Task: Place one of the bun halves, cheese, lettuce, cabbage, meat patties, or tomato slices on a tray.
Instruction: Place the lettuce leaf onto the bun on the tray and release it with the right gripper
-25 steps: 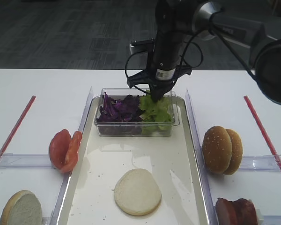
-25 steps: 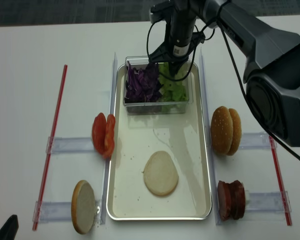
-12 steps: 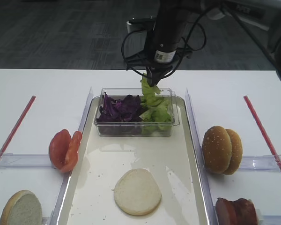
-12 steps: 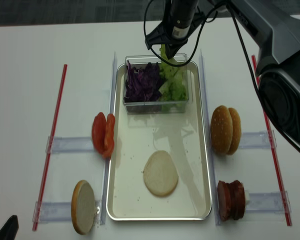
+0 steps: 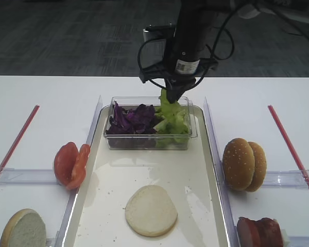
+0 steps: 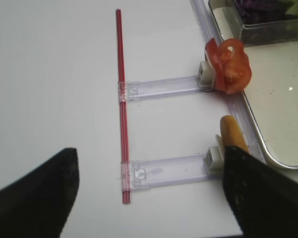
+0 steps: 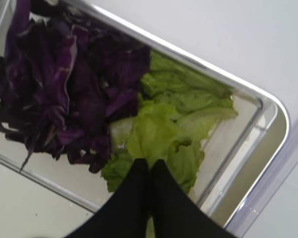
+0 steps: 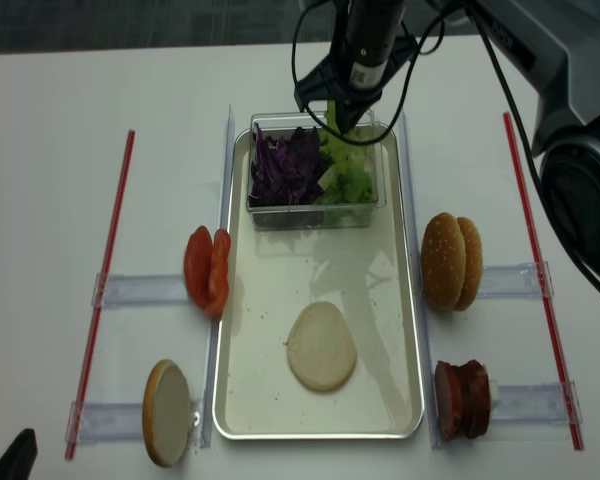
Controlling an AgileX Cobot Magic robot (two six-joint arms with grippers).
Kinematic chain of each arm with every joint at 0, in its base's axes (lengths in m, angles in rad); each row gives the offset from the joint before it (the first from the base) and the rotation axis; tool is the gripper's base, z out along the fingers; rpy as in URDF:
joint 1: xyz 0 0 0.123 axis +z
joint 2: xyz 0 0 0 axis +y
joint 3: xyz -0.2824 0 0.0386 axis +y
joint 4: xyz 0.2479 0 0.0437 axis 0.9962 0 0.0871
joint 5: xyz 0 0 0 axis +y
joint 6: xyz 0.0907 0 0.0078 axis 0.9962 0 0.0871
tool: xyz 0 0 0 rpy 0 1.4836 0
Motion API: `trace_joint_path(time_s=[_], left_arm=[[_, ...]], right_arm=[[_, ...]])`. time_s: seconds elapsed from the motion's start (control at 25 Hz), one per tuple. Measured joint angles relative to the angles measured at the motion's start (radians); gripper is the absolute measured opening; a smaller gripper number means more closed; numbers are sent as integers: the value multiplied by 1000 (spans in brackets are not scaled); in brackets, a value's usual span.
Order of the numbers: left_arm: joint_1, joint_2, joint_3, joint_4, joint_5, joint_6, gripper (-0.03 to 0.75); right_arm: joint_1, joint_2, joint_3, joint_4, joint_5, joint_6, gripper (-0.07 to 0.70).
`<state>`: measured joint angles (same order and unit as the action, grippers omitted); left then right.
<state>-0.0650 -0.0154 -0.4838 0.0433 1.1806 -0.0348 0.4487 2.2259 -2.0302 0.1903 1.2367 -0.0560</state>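
You are holding right claw (image 7: 150, 166) pinched together on lettuce (image 7: 161, 141) leaf, hanging over clear tub (image 5: 193, 135). One bun half (image 5: 151, 210) already lying on tray (image 5: 195, 175). Lettuce not yet placed.

A tray (image 5: 201, 185) is lying at the frame's center, with a tub (image 5: 147, 138) sitting at its upper end and a bun half (image 5: 151, 210) lying near its lower end. Tomato slices (image 5: 70, 164) are standing left of the tray; buns (image 5: 243, 164) and patties (image 5: 259, 232) are standing right.
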Motion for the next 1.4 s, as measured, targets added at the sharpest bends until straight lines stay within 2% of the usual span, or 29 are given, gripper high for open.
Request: trace_joint_path(time_s=[0.16,0.64,1.04,1.4], left_arm=[[0,0,0,0,0,0,545],[0,0,0,0,0,0,545],[0,0,0,0,0,0,545],[0,0,0,0,0,0,545]], right_arm=[[9,-79,101,-12,0,-16,47],[145,-215,361,-32,-10,-19,47],[219,-331,584,25,-147,-19,47],[289,-360,705,69,-228,-17,47]])
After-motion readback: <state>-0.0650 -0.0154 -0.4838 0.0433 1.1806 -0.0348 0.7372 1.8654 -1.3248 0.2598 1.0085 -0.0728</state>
